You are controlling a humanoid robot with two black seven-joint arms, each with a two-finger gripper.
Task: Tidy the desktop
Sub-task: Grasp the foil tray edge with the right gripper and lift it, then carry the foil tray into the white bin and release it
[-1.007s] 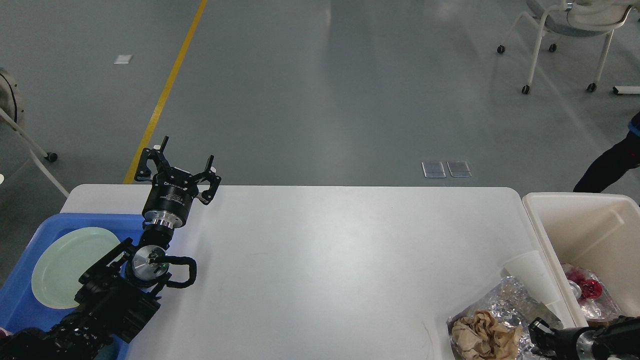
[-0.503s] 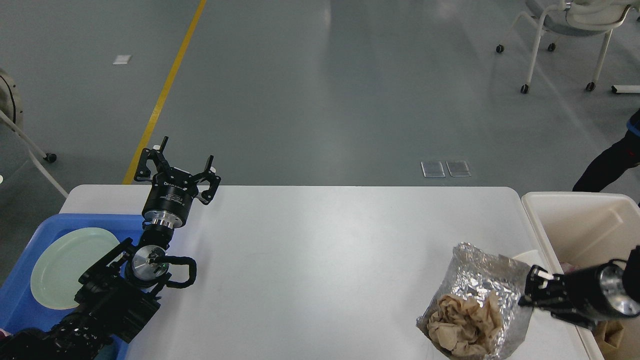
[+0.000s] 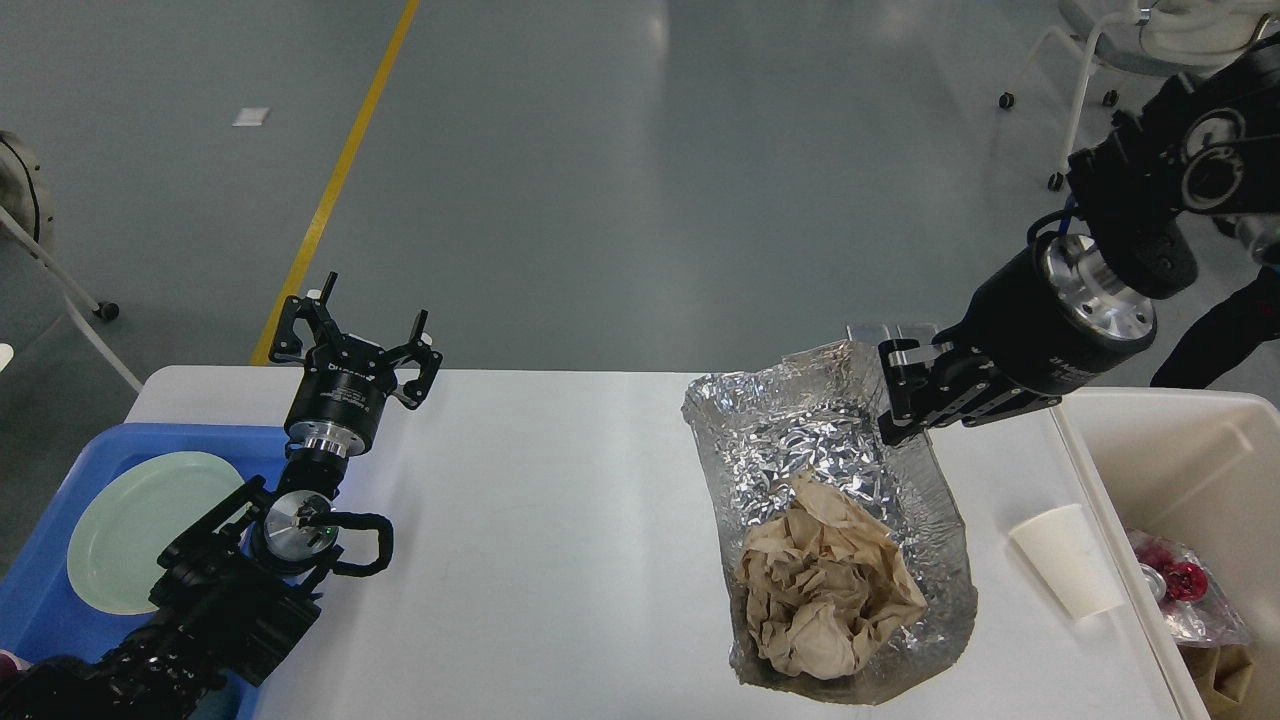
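A: Changes against the prior frames?

B: Right pincer (image 3: 893,400) has risen from the 4 o'clock corner to about 2 o'clock, and the foil sheet (image 3: 800,440) has travelled with it, now opened out toward mid-right of the worktop (image 3: 560,520). The pincer is clamped on the foil's upper right edge. The paper cup (image 3: 1068,560), earlier partly hidden by the foil, is now in full view. Left pincer (image 3: 356,330) unchanged at 10 o'clock, fingers spread wide, holding nothing.

A: Counts?

B: One foil sheet, one crumpled brown paper wad (image 3: 825,590) lying in it, one white paper cup on its side at 4 o'clock, just beside the foil. One blue tray (image 3: 60,480) at 8 o'clock holding one pale green plate (image 3: 150,530). One cream bin (image 3: 1190,470) at 4 o'clock, with clear wrap and something red inside; contents not resolvable further.

A: Worktop location?

B: White worktop fills the lower half of the view, between tray and bin.

A: Writing?

B: Small lettering on the left wrist housing; illegible.
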